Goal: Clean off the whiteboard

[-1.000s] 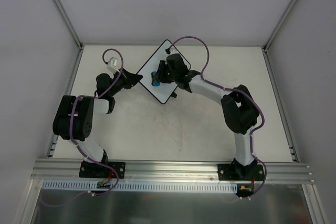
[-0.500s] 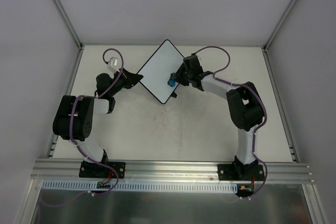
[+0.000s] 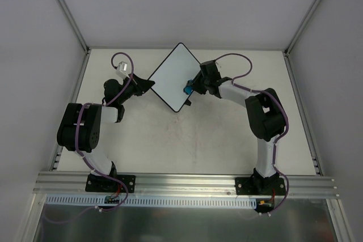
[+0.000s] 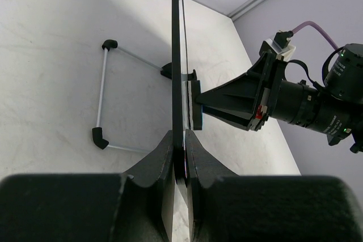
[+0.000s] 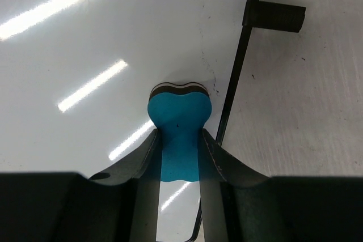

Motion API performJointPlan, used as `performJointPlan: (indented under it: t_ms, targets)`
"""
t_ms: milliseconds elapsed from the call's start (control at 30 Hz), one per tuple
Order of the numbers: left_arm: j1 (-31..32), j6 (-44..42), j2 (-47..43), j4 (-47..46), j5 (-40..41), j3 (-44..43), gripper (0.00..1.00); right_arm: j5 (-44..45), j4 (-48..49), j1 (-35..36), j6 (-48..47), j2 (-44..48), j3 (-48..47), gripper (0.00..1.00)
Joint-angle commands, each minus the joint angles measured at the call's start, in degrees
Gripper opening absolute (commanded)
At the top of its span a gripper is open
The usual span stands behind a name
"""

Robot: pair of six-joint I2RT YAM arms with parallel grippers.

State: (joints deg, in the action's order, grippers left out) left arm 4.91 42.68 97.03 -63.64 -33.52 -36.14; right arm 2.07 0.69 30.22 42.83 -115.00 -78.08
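- The whiteboard [image 3: 174, 77] was at the far middle of the table [image 3: 227, 140], one corner toward the arms.
- The left hand [image 4: 180, 143] pinched its rim, presumably to steady it against wiping pressure.
- The right hand [image 5: 179, 137] squeezed a blue eraser [image 5: 179, 111], felt pressed to the white face beside the right rim; faint dark marks showed there.

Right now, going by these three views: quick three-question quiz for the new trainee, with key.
1. True or false: the left gripper is shut on the edge of the whiteboard.
2. The right gripper holds: A) a red marker, B) a blue eraser, C) a cloth.
3. Fill in: the eraser sits on the whiteboard's face, close to its thin black ___.
Key: 1 true; 2 B; 3 rim.
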Motion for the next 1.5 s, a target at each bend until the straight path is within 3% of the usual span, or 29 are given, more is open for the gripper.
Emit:
performJointPlan:
  t_ms: [0,433,800,1467]
  targets:
    - [0.89,-3.65,-0.71,-1.75,-3.4,-0.69,0.0,-1.08,-5.0,-0.86,1.64,-4.17,0.56,0.0]
    - [0.81,-3.39,-0.27,-1.93,-3.75,-0.86,0.0,-8.03,-1.66,-5.25,0.16,-8.57,-3.47,0.0]
    - [0.81,-3.39,0.7,-1.75,-4.1,-1.48,0.0,-7.43,-2.53,-7.28,-4.68,-7.26,-6.9,0.0]
    - [0.81,-3.21,1.23,-1.49,-4.8,-2.09,0.0,-11.29,-8.95,-13.51,-6.44,-13.67,-23.69,0.0]
